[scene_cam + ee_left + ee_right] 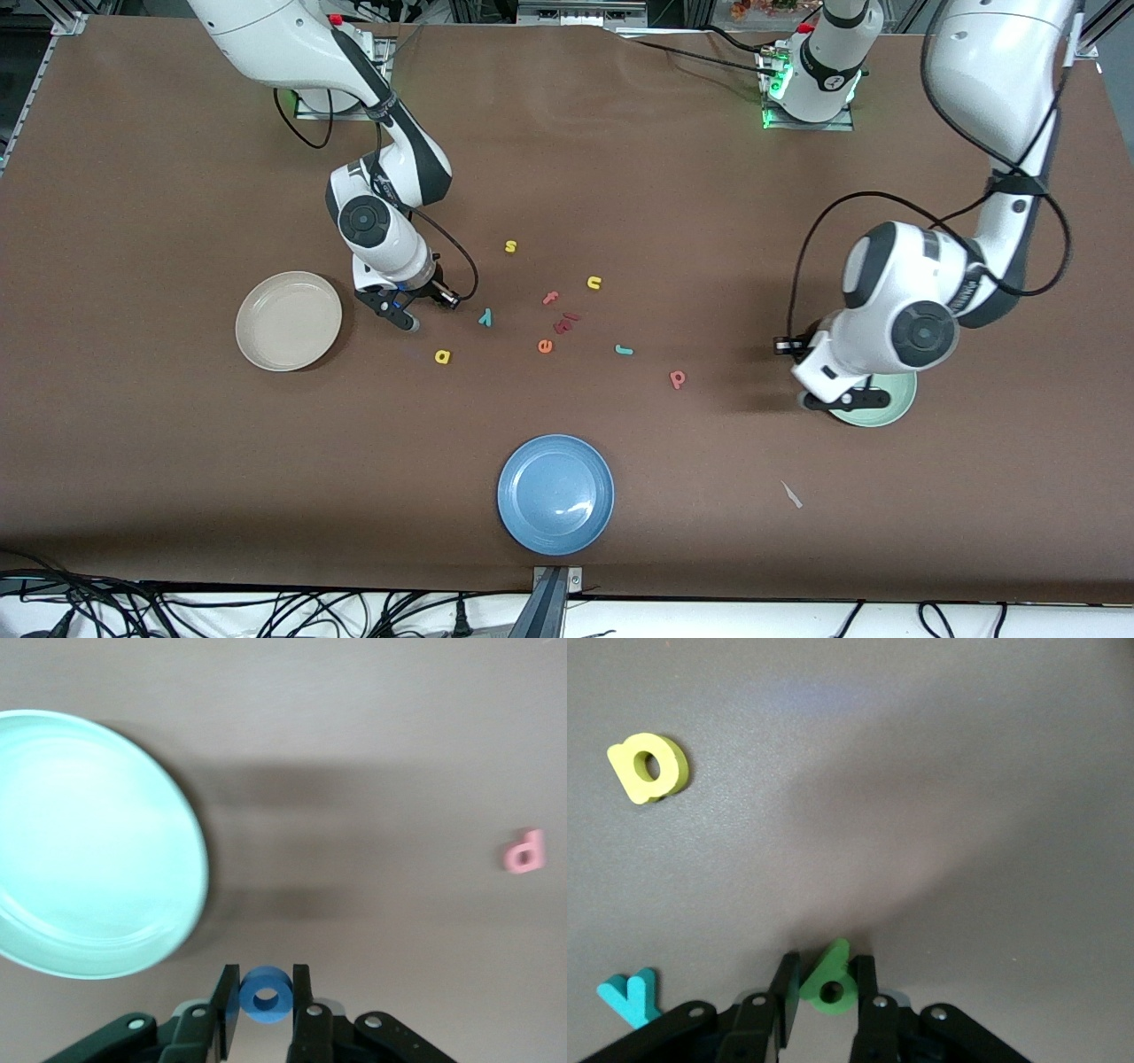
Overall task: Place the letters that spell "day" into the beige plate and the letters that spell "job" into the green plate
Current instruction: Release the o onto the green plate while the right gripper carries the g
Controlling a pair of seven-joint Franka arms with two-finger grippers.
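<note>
My right gripper point(403, 315) point(827, 970) is shut on the green letter point(830, 986), low at the table between the beige plate point(252, 346) and the teal "y" point(485, 317) point(631, 997). The yellow letter with a round bowl point(442, 356) point(648, 768) lies close by. My left gripper point(842, 400) point(266, 979) is shut on the blue ring "o" point(266, 997), just beside the rim of the green plate point(897, 403) point(89, 842). The teal "j" point(624, 350) and the pinkish-red letter point(678, 379) point(524, 852) lie on the table between the arms.
A blue plate point(523, 523) sits nearest the front camera. Mid-table lie a yellow "s" point(510, 246), a yellow "u" point(594, 283), an orange "e" point(545, 346) and two reddish letters point(558, 312). A small white scrap point(791, 494) lies near the green plate.
</note>
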